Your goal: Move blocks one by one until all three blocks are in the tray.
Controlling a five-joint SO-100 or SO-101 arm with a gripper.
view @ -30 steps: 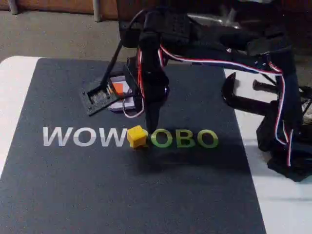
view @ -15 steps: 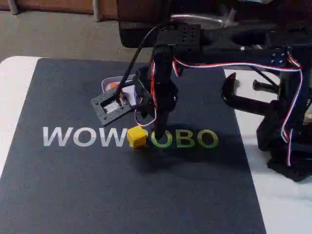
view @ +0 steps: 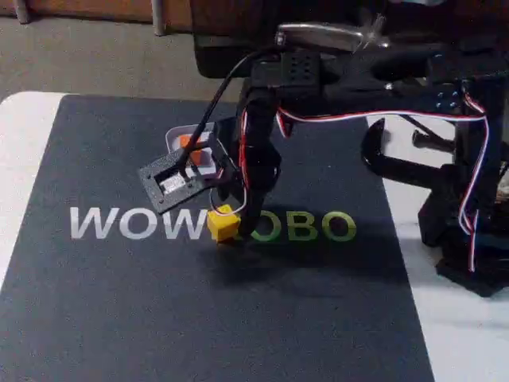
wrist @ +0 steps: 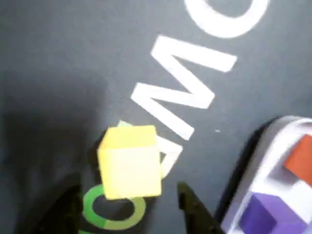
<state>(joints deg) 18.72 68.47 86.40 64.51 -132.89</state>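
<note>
The yellow block (view: pixel 223 225) lies on the dark mat over the printed lettering. My gripper (view: pixel 236 228) points down at it, its tips right beside the block. In the wrist view the yellow block (wrist: pixel 130 162) sits just ahead of my open gripper (wrist: pixel 129 210), with one dark finger (wrist: pixel 194 207) on each side and neither touching it. The pale tray (wrist: pixel 274 146) lies to the right, holding the orange block (wrist: pixel 300 159) and the purple block (wrist: pixel 265 215). In the fixed view the tray (view: pixel 176 137) is partly hidden behind the wrist camera mount, and the orange block (view: pixel 187 144) peeks out.
The dark mat (view: pixel 119 302) carries white and green lettering (view: pixel 135 224). A black clamp (view: pixel 398 159) and the arm's base (view: pixel 469 231) stand at the right on the white table. The mat's front half is open room.
The gripper has come down, still just beside the yellow block. The wrist camera mount dropped lower with it. The yellow block has not moved.
</note>
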